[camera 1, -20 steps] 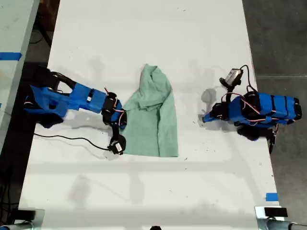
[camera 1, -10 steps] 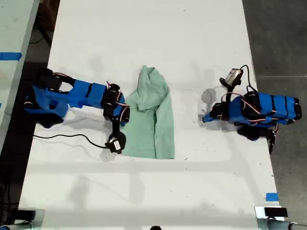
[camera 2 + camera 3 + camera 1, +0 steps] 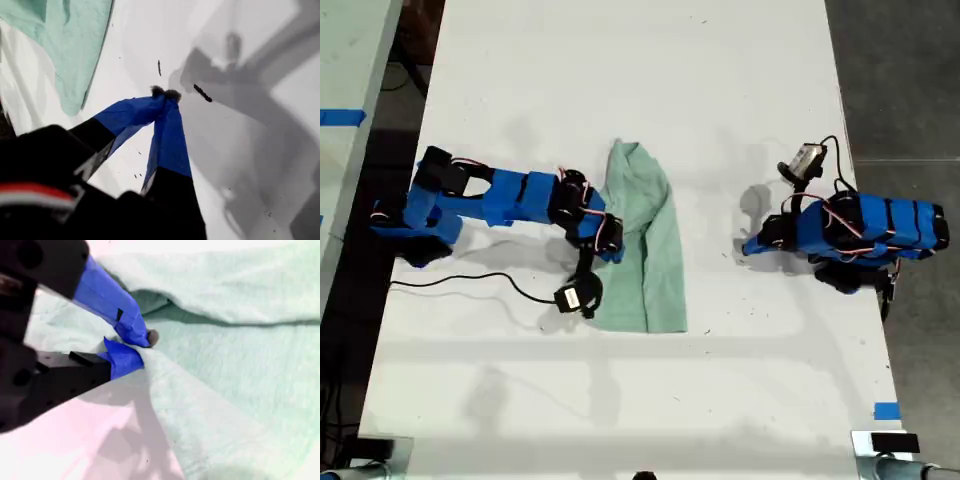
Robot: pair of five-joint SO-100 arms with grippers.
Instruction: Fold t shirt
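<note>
the t shirt [image 3: 645, 250] lies partly folded on the white bench [image 3: 620, 80], near its middle in the exterior view. my second gripper [image 3: 134, 349] is clenched on a fold of the pale green fabric at the shirt's edge toward the exterior view's left. my first gripper [image 3: 165, 92] is clenched on nothing, tips together on bare bench, well apart from the shirt toward the exterior view's right.

A white table [image 3: 620, 80] with blue tape marks [image 3: 886, 411], beside a dark floor [image 3: 900, 80]
</note>
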